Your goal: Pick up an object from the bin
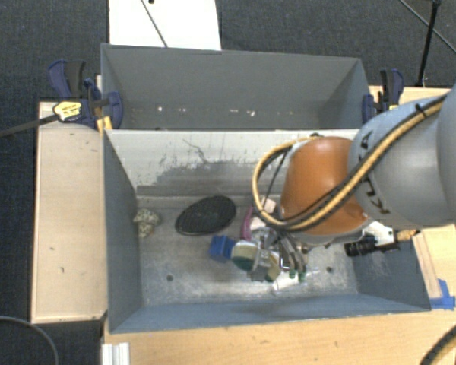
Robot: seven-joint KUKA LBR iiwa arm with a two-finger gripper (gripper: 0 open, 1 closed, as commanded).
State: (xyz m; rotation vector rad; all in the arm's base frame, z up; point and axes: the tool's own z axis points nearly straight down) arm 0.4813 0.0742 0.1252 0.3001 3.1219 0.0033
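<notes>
Camera view: gripper (278, 263) observed low in grey metal bin (123, 234); closure cannot be told. Blue block (221, 247) noted just left; flat black oval disc (205, 214) farther left.

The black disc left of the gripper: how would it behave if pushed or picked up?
The black disc appears to lie flat and looks thin, so it would probably slide rather than roll. Its low edge may be hard to pinch.

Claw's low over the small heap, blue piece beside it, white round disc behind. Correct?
No: the round disc is black, not white, as the camera view shows. The rest holds: claw low over the small heap, blue piece beside it.
</notes>
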